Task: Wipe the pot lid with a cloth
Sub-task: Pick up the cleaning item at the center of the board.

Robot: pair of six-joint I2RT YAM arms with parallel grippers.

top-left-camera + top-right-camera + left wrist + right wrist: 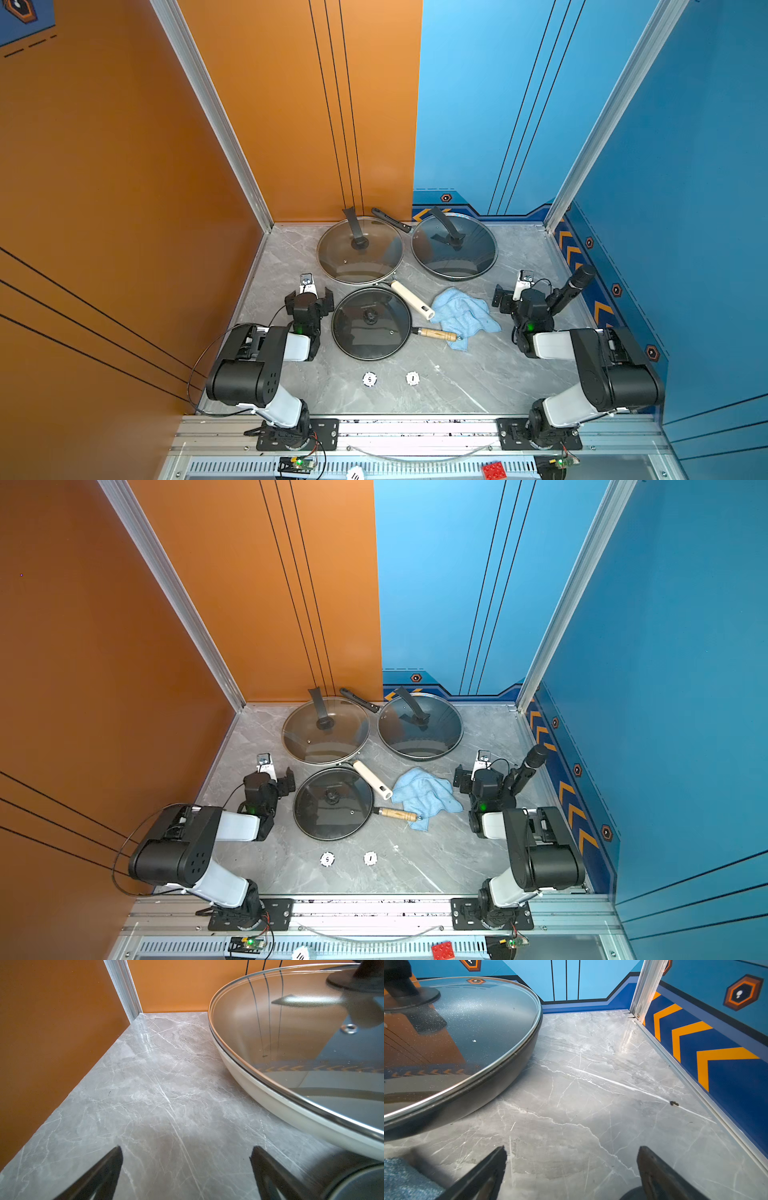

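The light-blue cloth [463,318] [426,796] lies crumpled on the marble table, between the front pan and my right arm; one corner shows in the right wrist view [402,1180]. Three pans carry glass lids: a front lid [371,323], a back-left lid [359,249] [291,1032] on a cream pan, and a back-right lid [454,247] [456,1032] on a dark wok. My left gripper [309,297] [188,1149] stands open left of the front pan. My right gripper [524,295] [573,1148] stands open right of the cloth. Both are empty.
The front pan's wooden handle [436,333] rests on the cloth's edge, and the cream handle [411,299] points at it. A black rod with a rounded head [573,286] leans beside the right gripper. Two white round tokens [369,379] lie near the front. Walls enclose three sides.
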